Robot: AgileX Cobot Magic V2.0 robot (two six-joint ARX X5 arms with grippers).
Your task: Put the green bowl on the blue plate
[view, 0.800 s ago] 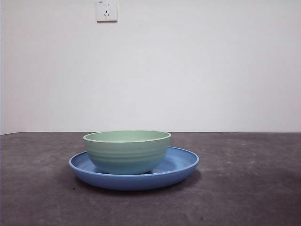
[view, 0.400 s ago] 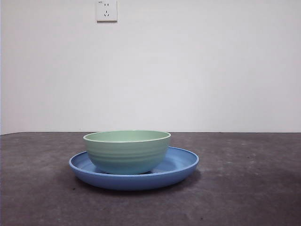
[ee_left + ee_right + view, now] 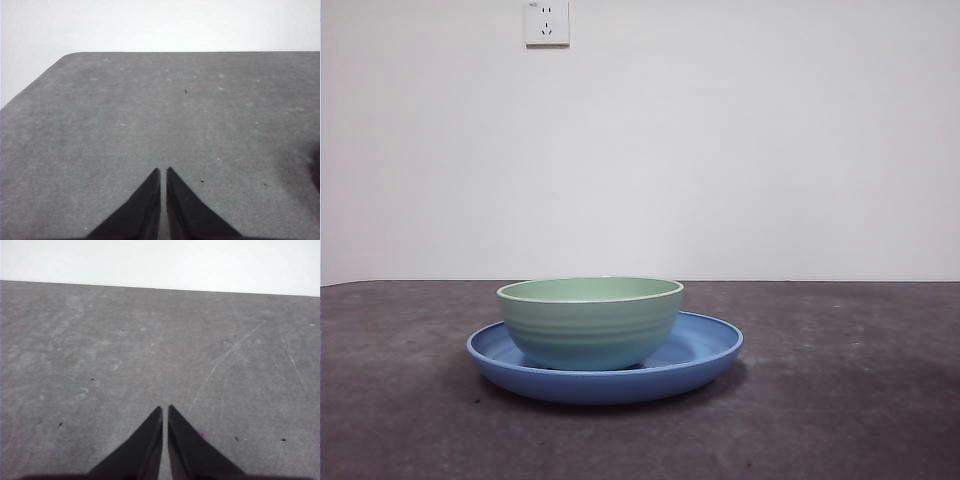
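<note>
In the front view the blue plate lies nearest, flat on the dark grey bench, in the lower centre of the frame a little left of the middle. The green bowl stands upright inside it, its base resting on the plate's floor, set slightly toward the plate's left side so that more blue shows on the right. Behind them the bench runs back to a pale wall, with a white socket at the upper left.

Neither arm appears in the front view. The left end effector has its jaws pressed together over bare bench, and the right end effector likewise, jaws pressed together and holding nothing. Neither wrist view shows the bowl or plate, so both end effectors are apart from them.
</note>
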